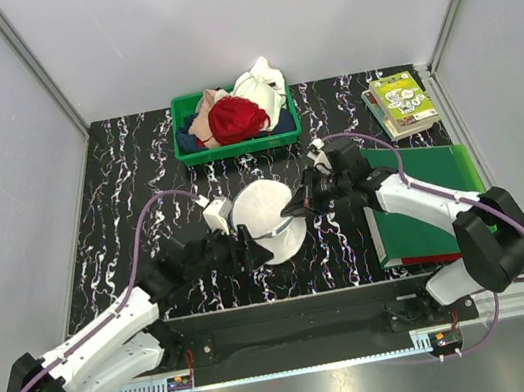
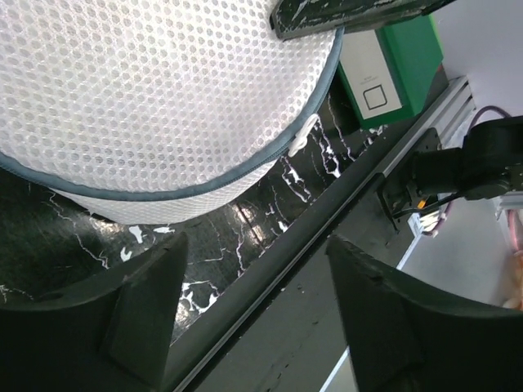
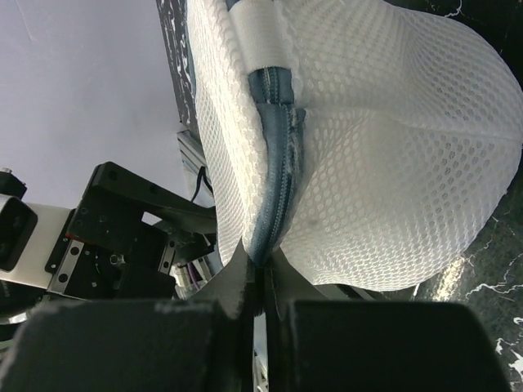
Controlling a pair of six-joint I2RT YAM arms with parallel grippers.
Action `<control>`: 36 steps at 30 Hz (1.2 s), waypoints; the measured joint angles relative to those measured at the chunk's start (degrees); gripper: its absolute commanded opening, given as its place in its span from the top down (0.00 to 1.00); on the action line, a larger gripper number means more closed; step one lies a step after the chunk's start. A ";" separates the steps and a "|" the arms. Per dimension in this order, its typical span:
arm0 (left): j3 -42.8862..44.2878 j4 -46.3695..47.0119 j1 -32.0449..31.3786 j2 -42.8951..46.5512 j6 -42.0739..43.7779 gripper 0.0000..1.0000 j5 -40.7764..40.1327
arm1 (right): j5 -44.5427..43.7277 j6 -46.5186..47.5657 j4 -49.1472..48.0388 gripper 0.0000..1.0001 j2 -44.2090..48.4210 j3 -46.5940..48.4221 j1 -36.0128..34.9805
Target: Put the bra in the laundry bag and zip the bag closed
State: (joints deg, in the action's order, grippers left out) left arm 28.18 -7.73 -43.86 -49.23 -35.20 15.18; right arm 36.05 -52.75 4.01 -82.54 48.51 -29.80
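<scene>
The laundry bag point(image 1: 265, 214) is a white mesh dome with a grey zip, lying mid-table. It fills part of the left wrist view point(image 2: 155, 90) and the right wrist view point(image 3: 384, 147). My right gripper point(image 1: 296, 206) is shut on the grey zip seam point(image 3: 274, 163) at the bag's right rim, its fingertips point(image 3: 263, 282) pinched together. My left gripper point(image 1: 249, 249) is open and empty at the bag's near-left edge, its jaws point(image 2: 261, 310) wide apart over the table. The zip looks closed where it shows. The bra is not in view.
A green plastic bin point(image 1: 189, 153) at the back holds a red garment point(image 1: 236, 119), a beige cloth and a white cloth point(image 1: 260, 82). A green binder point(image 1: 429, 192) lies under my right arm. A book point(image 1: 401, 102) lies at the back right.
</scene>
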 measured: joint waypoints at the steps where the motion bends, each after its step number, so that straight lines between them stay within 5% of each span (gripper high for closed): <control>1: -0.17 0.50 0.00 0.00 -0.48 0.16 0.09 | -0.02 -0.50 -0.02 1.00 0.00 -0.02 0.00; 15: 12.09 -10.69 0.04 -7.28 -20.61 0.21 -4.50 | -7.10 -0.92 2.45 1.00 3.17 0.17 -1.09; 26: 16.72 -16.31 0.04 -12.81 -42.40 0.23 -3.23 | -23.26 3.56 6.45 1.00 8.90 2.14 -8.81; 36: 17.42 -16.94 0.04 -15.76 -50.86 0.46 -2.62 | -31.63 7.26 6.67 1.00 12.00 5.09 -12.92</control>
State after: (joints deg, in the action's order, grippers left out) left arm 45.60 -24.67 -43.81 -64.99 -86.06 12.56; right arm 4.43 -45.50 10.68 -70.54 53.60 -42.72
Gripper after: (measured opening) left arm 0.604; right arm 0.028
